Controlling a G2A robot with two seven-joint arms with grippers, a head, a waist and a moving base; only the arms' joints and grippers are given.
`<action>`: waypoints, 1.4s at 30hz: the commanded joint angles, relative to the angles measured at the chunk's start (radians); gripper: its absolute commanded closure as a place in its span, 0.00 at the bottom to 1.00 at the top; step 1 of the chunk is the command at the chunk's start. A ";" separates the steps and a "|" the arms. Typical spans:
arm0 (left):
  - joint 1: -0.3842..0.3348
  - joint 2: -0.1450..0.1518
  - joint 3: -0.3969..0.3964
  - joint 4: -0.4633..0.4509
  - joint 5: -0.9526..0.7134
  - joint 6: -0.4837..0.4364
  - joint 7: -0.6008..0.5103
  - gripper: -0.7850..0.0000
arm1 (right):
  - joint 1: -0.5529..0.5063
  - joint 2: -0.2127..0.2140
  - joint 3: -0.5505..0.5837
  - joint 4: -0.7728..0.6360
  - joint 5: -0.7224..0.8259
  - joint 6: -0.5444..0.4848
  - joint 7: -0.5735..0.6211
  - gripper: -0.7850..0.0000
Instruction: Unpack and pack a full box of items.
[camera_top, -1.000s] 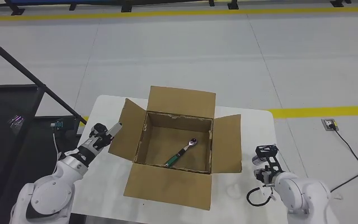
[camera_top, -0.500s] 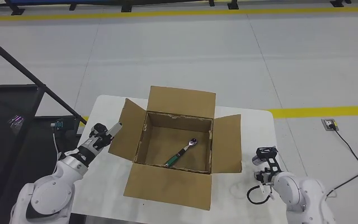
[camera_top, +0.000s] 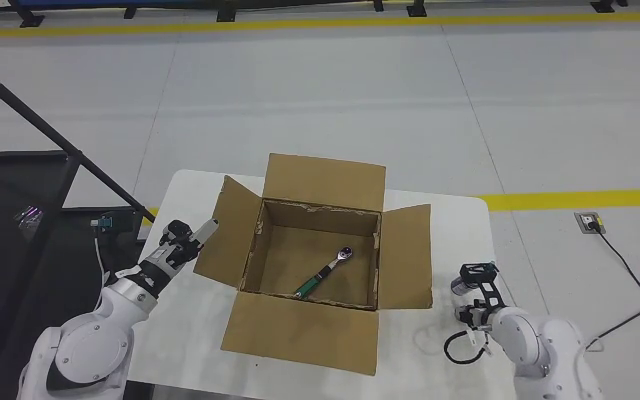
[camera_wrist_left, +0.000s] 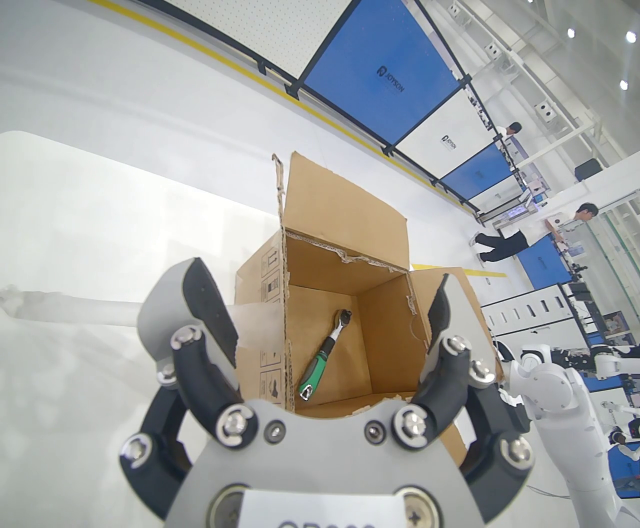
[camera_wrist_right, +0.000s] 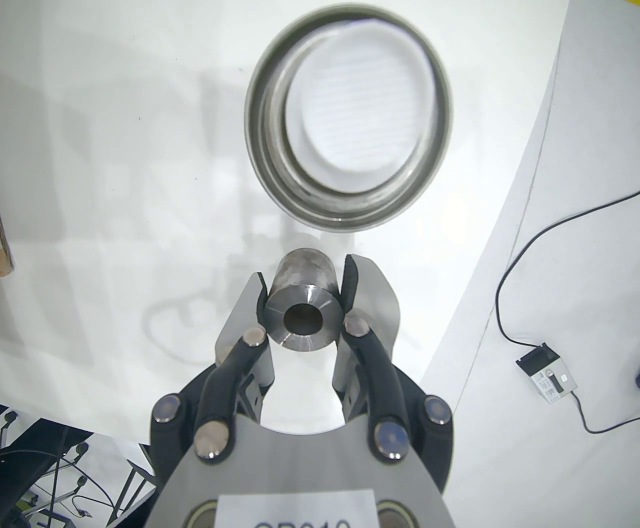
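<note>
The cardboard box (camera_top: 315, 265) stands open at the middle of the white table (camera_top: 450, 215), all four flaps folded outward; on its floor lies a ratchet wrench (camera_top: 325, 273), green handle towards 7 o'clock and chrome head towards 1 o'clock, touching no wall. The left gripper (camera_top: 195, 235) hangs at 9 o'clock of the box, just beside the flap on that side; in the left wrist view the left gripper (camera_wrist_left: 320, 295) has its jaws wide apart with nothing between them, facing the box interior and the wrench (camera_wrist_left: 325, 352). The right gripper (camera_top: 475, 285) sits low over the table at 4 o'clock of the box; its jaws are clamped on a short steel sleeve (camera_wrist_right: 302, 310), bore facing the camera. A wide metal can (camera_wrist_right: 345, 220) rests on the table just beside the sleeve, apart from it.
</note>
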 joint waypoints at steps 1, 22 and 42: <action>0.000 0.000 0.000 0.000 0.000 0.000 0.000 0.00 | -0.013 0.002 0.004 -0.016 0.011 -0.002 0.003 1.00; 0.000 0.000 0.000 0.000 0.000 0.000 0.000 0.00 | -0.060 0.024 0.007 -0.042 0.062 -0.022 0.040 0.70; 0.000 0.000 0.000 0.000 0.000 0.000 0.000 0.00 | -0.058 0.048 0.038 -0.240 0.022 0.023 0.072 0.15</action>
